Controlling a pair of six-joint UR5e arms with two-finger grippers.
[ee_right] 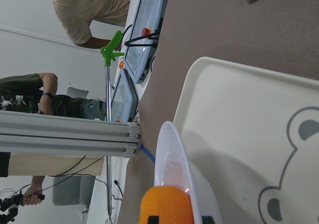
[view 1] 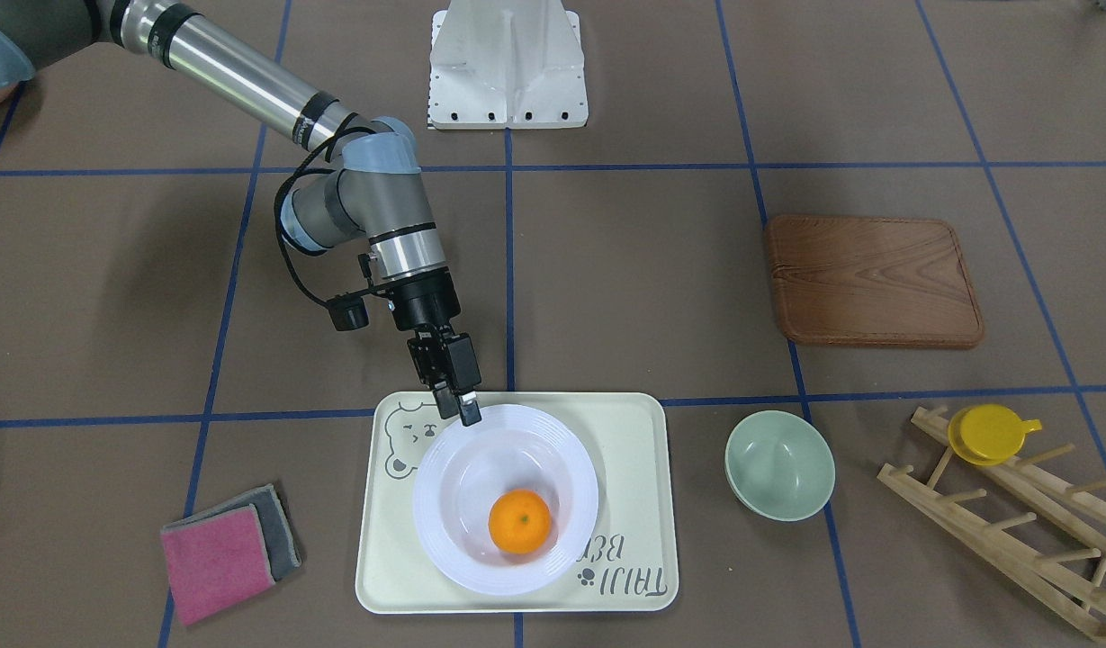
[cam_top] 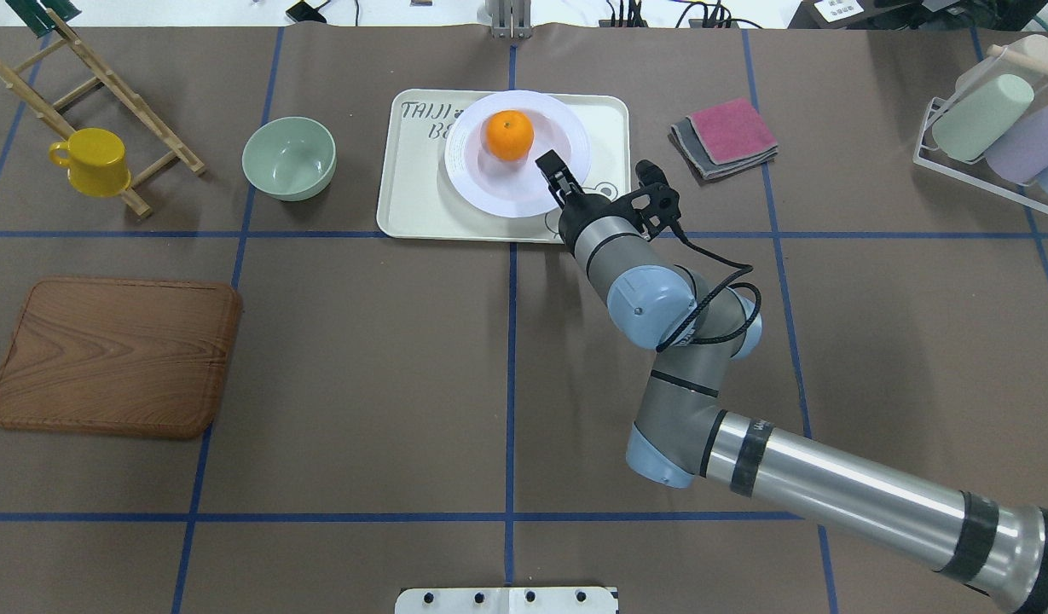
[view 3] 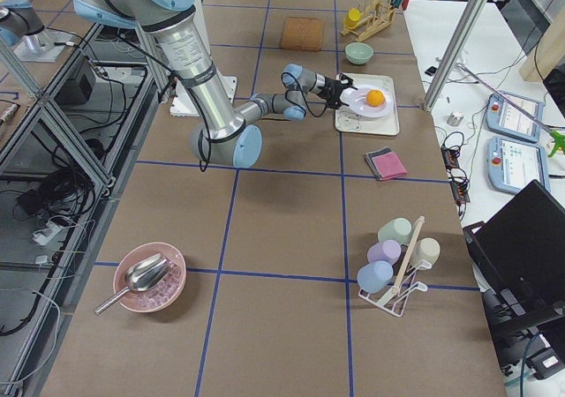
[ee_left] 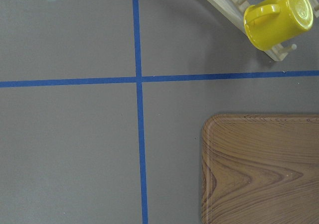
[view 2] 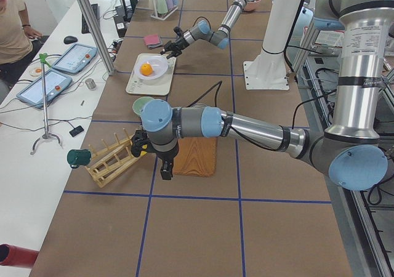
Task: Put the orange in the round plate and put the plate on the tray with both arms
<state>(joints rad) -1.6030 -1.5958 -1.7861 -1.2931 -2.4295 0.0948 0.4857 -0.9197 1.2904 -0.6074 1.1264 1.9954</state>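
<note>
Orange (cam_top: 507, 135): lies in the well of the round plate, toward 12 o'clock in the overhead view.
Round plate (cam_top: 488, 198): rests on the tray, near the middle and reaching its 12 o'clock edge.
Tray (cam_top: 413, 196): flat on the worktop (cam_top: 361, 384); green bowl (cam_top: 288, 158) at its 9 o'clock, folded cloths (cam_top: 725, 136) at 2 o'clock, wooden board (cam_top: 114, 356) at 8 o'clock.
Right fingers (view 1: 469, 409): straddle the plate's rim at 4 o'clock, one inside and one outside, with a wide gap. They are loosened, not pinching the rim.
Left arm (view 2: 246, 128): hangs over bare worktop beside the wooden board and rack, well apart from the tray. Cannot tell whether its fingers (view 2: 166, 171) are apart or together.
Step in hand (judged): releasing the plate; the placing looks done.
Handling note: part the right fingers fully before moving. Rise clear of the rim, then back out toward 4 o'clock. A dragged rim could tip the plate and roll the orange.
</note>
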